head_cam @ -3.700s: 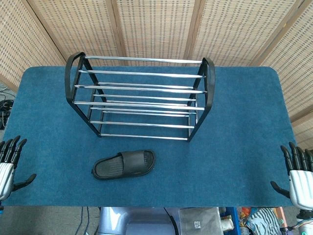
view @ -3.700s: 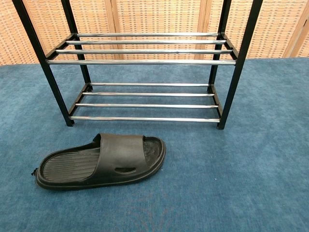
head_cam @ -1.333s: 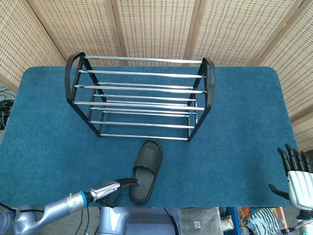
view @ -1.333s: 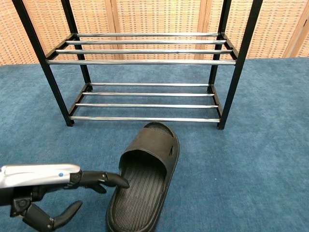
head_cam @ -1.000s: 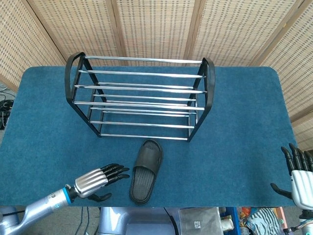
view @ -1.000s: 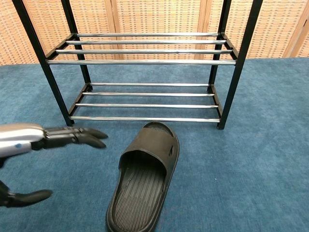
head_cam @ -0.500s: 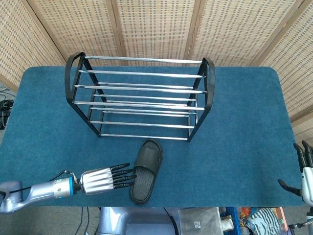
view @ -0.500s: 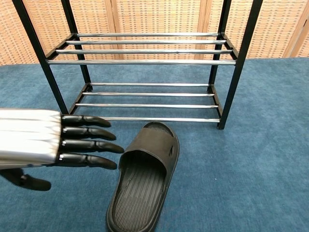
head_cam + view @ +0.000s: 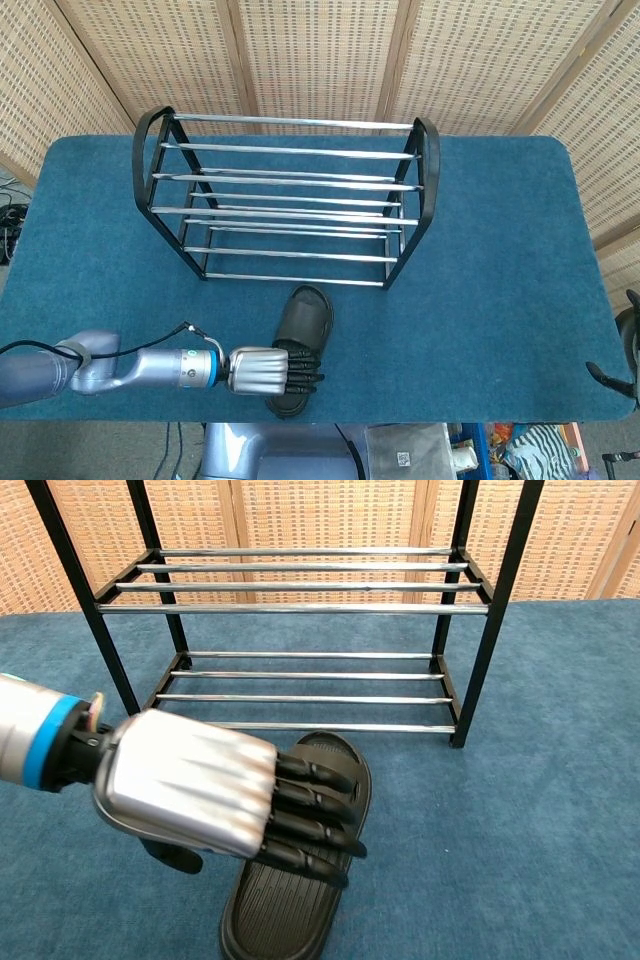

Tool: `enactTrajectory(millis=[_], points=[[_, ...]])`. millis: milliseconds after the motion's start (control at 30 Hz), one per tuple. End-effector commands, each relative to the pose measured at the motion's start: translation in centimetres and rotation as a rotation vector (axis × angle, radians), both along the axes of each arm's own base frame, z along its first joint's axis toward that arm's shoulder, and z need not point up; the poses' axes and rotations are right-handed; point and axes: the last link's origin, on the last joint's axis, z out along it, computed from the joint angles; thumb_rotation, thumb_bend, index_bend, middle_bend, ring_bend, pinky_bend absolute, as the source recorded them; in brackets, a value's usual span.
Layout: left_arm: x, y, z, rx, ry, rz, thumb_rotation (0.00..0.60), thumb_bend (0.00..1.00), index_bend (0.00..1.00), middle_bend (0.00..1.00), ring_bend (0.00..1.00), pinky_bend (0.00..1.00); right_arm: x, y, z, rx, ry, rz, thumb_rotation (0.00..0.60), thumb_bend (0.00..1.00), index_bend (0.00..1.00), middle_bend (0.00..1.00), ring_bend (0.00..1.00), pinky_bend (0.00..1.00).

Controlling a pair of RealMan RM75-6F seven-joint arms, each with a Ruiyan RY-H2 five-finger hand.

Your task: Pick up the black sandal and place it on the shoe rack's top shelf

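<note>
Blue carpet covers the bench (image 9: 480, 260), with woven panels behind.
The left hand (image 9: 262, 371) is laid over the sandal (image 9: 304, 318), fingers (image 9: 320, 825) spread across its strap; whether it is gripped cannot be told. The sandal lies flat just in front of the rack (image 9: 290, 190). Only a sliver of the right hand (image 9: 628, 352) is seen at the bench's edge, its state unclear.

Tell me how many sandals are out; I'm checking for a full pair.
1. The black sandal lies on the blue table in front of the shoe rack, its strap under the left hand.
</note>
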Motion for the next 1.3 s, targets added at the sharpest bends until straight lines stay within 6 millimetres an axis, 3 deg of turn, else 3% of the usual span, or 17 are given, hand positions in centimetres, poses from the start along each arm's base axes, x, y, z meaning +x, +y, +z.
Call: enactTrajectory(millis=[33, 333, 633, 1300], points=[[0.8, -0.3, -0.9, -0.024, 0.022, 0.016, 0.600, 0.24, 0.00, 0.00, 0.00, 0.00, -0.4, -0.1, 0.4, -0.009, -0.008, -0.014, 0.600, 0.00, 0.00, 0.00, 0.00, 0.00], [2.2, -1.1, -3.7, -0.048, 0.082, 0.038, 0.600, 0.24, 0.00, 0.00, 0.00, 0.00, -0.9, 0.0, 1.3, -0.028, -0.038, -0.024, 0.600, 0.00, 0.00, 0.00, 0.00, 0.00], [2.4, -1.9, -5.0, -0.054, 0.133, 0.020, 0.600, 0.24, 0.00, 0.00, 0.00, 0.00, -1.2, 0.1, 1.7, -0.035, -0.054, -0.029, 0.600, 0.00, 0.00, 0.00, 0.00, 0.00], [1.9, -0.7, -2.2, 0.011, 0.158, 0.017, 0.600, 0.24, 0.00, 0.00, 0.00, 0.00, -1.5, -0.1, 2.0, -0.038, -0.061, -0.040, 0.600, 0.00, 0.00, 0.00, 0.00, 0.00]])
